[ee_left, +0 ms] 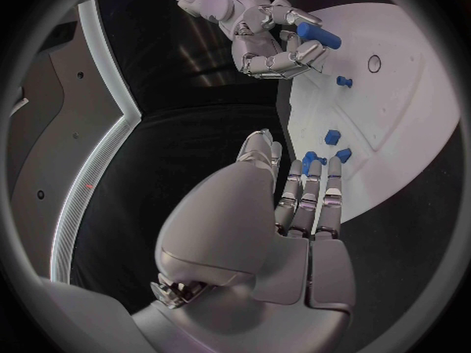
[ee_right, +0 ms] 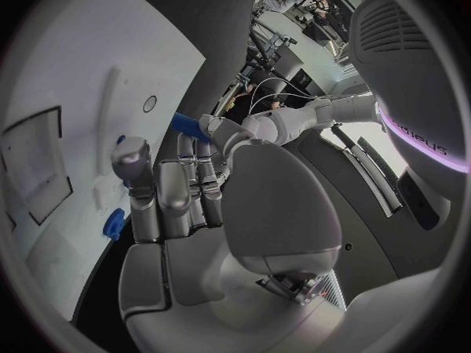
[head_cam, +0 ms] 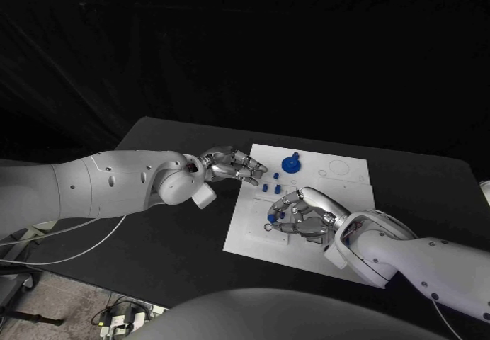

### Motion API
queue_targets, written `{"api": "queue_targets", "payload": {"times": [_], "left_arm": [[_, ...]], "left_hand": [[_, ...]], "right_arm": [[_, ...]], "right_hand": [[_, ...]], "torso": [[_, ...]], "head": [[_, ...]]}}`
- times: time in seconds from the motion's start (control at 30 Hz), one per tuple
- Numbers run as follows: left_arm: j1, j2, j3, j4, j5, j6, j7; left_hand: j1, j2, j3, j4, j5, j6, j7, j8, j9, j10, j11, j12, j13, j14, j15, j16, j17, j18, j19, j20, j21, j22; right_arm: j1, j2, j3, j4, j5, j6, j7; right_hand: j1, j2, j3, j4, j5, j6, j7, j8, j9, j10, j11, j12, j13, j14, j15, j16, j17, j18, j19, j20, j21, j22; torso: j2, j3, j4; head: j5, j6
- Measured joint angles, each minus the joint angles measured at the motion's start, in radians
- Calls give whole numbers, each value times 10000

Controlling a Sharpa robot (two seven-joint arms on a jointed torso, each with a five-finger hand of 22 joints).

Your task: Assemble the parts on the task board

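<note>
Fingers [ee_left: 285, 55] of right hand [ee_left: 265, 35] pinch blue peg [ee_left: 318, 34], held upright over task board [ee_left: 412, 94].

The task board [head_cam: 306, 205], a flat white plate, is lying on the black table with shallow outlines marked on its face. A round blue part [head_cam: 291, 166] with a small knob is sitting near the board's far edge. A few small blue parts [head_cam: 270, 188] are lying loose just nearer than the round one, close to the board's left edge; in the left wrist view they are showing as separate little blocks [ee_left: 334, 137]. A longer blue cylindrical part [ee_left: 318, 34] is being pinched above the board in the right hand [ee_left: 270, 43].
</note>
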Motion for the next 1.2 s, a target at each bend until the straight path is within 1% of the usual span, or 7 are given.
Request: {"api": "queue_targets", "payload": {"times": [0.37,0.67,0.83,0.87,0.97,1.03,1.2], "left_arm": [[-1,-211,-3,189,-100,-231,405],[-1,-287,0,365,-496,-234,709],[-2,-201,0,489,-602,-18,777],[-3,-178,-1,520,-613,50,781],[-12,-120,-2,560,-622,207,782],[-26,-61,-2,567,-624,336,779],[-67,101,-2,526,-625,734,742]], "left_hand": [[487,-328,-106,10,-14,181,-33,261,28,1534,92,666,95,1720,-133,1075,254,164,1157,-32,796,133],[-851,-430,-1139,-3,-1304,25,-100,261,-10,3430,-319,2080,907,3652,-762,4026,1770,260,3727,-606,2713,1003],[-1864,-379,-1657,-89,-2768,-130,-18,312,18,3760,-701,5063,2984,3623,-1135,7193,3831,257,4345,-1020,3969,2070],[-1941,-438,-1646,-94,-2959,-130,-18,360,26,3688,-774,5886,3711,4132,-1230,8104,5137,256,4383,-1059,4394,2478],[-2086,-583,-1492,-11,-3278,-166,-55,478,37,5948,-843,8464,8384,7045,-1279,10097,9888,251,4370,-1163,6016,3987],[-2193,-699,-1345,-14,-3420,-166,-55,547,51,7585,-860,9309,10707,8720,-1315,10538,11864,140,4776,-1183,7477,5043],[-2122,-1281,-938,40,-4040,-227,-174,661,63,10264,-1009,10107,12392,10473,-1397,10666,12411,-161,5803,-1213,9662,5528]], "right_arm": [[49,-296,18,284,366,-318,344],[832,-1033,66,1247,1569,-718,919],[1128,-1303,75,1550,2342,-832,1234],[1172,-1344,76,1591,2504,-852,1304],[1235,-1398,76,1644,2817,-882,1447],[1264,-1406,76,1658,3039,-894,1548],[1289,-1406,76,1661,3451,-905,1752]], "right_hand": [[14,10,-121,-15,0,28,92,159,33,126,17,-2,-60,22,94,0,189,1,58,57,109,-2],[14,8,-181,12,-3,71,63,191,35,219,65,-22,-74,148,142,100,369,0,128,127,282,-2],[14,6,-204,13,-8,72,61,191,35,219,66,-22,-97,148,143,100,410,0,166,88,282,-3],[14,6,-204,12,-9,72,61,196,35,219,66,-22,-98,148,143,100,410,0,166,88,282,-3],[45,-25,-205,11,-10,72,61,231,35,218,66,-22,-101,148,142,100,410,0,166,88,282,-4],[55,-35,-206,10,-10,72,61,235,35,218,66,-22,-122,148,142,100,401,0,166,88,282,-4],[54,-35,-246,26,-28,71,60,237,38,218,67,-22,-144,302,183,216,534,1,302,138,472,-4]], "torso": [[-4,7,-8],[-11,9,-24],[-11,8,-20],[-11,8,-20],[-8,9,-20],[-4,8,-20],[0,6,-20]], "head": [[49,0],[-108,0],[-196,0],[-207,0],[-241,0],[-267,0],[-290,0]]}}
